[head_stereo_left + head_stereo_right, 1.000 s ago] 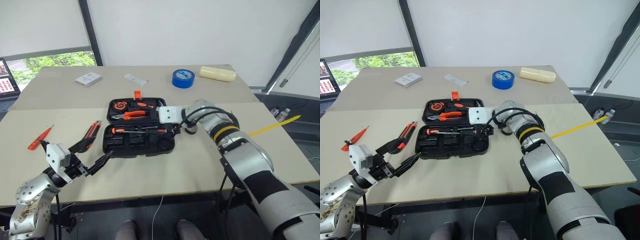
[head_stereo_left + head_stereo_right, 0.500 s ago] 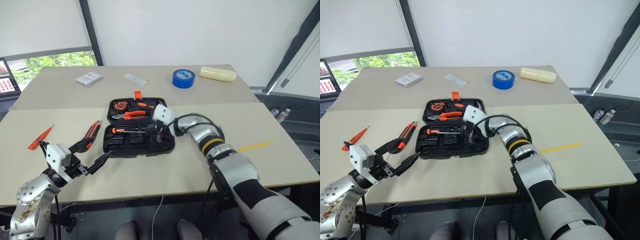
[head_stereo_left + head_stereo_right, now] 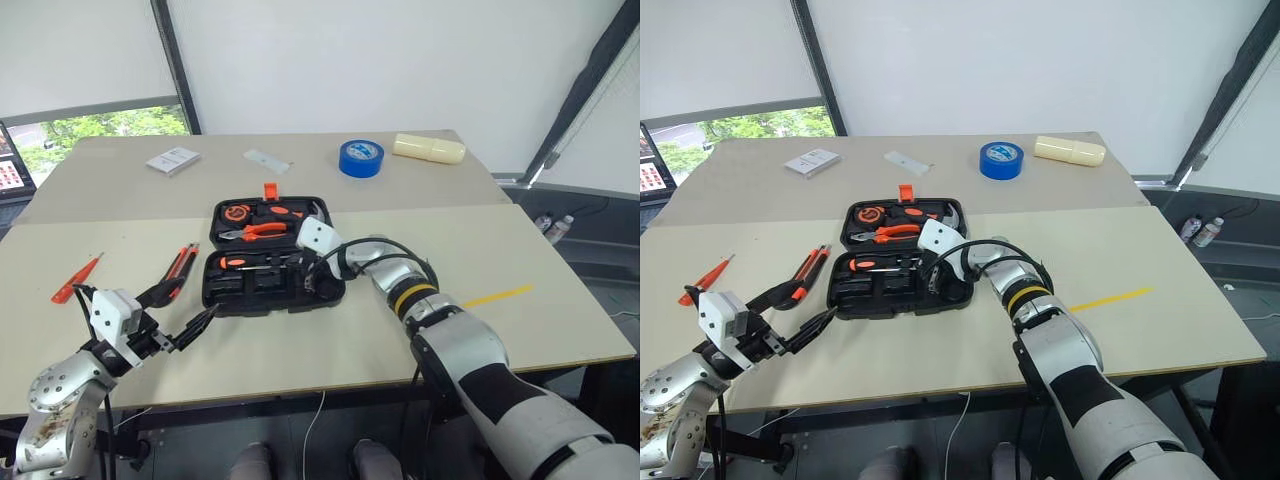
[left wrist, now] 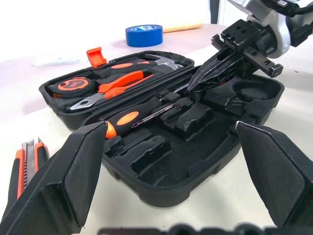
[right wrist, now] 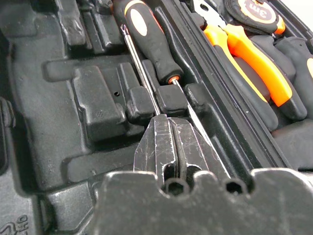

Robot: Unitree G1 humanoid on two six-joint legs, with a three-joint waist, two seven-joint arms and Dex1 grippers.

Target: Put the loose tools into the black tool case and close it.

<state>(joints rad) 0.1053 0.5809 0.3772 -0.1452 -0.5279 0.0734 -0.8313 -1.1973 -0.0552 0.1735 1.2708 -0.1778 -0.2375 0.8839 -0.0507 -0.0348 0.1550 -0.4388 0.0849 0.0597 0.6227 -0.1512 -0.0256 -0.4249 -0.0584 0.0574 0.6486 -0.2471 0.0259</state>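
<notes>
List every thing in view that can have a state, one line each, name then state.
black tool case: open, lying flat on the table
orange latch: undone, standing up at the far rim
left hand: open, empty
right hand: shut, its tips down inside the case's near half
utility knife: loose on the table, left of the case

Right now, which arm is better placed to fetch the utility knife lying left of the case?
Left: its open left gripper hovers near the utility knife, while the shut right gripper is inside the black tool case.

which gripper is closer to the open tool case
Right. The right gripper is shut with its tips down inside the black tool case; the left gripper is open, off the case's front left corner.
</notes>
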